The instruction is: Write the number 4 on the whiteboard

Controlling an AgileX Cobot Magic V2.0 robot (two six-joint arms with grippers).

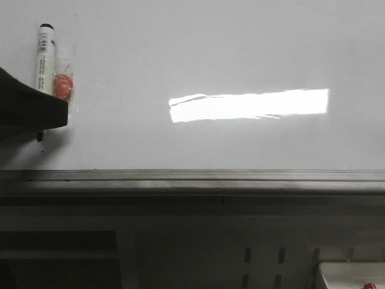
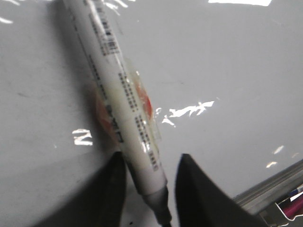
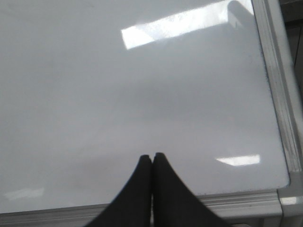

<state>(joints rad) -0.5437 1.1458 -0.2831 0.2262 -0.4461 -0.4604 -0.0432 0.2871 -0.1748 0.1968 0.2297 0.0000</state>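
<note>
Board: whiteboard (image 1: pixel 240 54) fills most of the front view, glossy, standing upright; surface blank where visible, no 4 drawn on it in any view.
Glare: bright rectangular light patch (image 1: pixel 249 105) on the board, right of centre in the front view.
Rail: grey metal rail (image 1: pixel 192 176) runs along the board's lower edge; the right wrist view shows the frame turning a corner (image 3: pixel 284 198).
Panel: grey panel with slots (image 1: pixel 264 259) below the rail.
Left arm: dark bulk (image 1: pixel 27 108) enters at the left edge of the front view and covers the marker's lower end.
Left gripper: (image 2: pixel 151 189) two dark fingers (image 2: pixel 199 194) set narrowly apart, one on each side of the marker near its tip; contact with the barrel cannot be told for sure.
Right gripper: (image 3: pixel 152 163) fingers pressed together, holding nothing, in front of bare board near the corner.
Marker: white barrel with printed text, black cap (image 1: pixel 45 57), on the board's far-left part, cap end away from the rail; dark tip (image 2: pixel 163 215) between the left fingers.
Orange piece: small round orange thing (image 1: pixel 62 85) just beside the barrel, touching it, seemingly under clear wrap.
</note>
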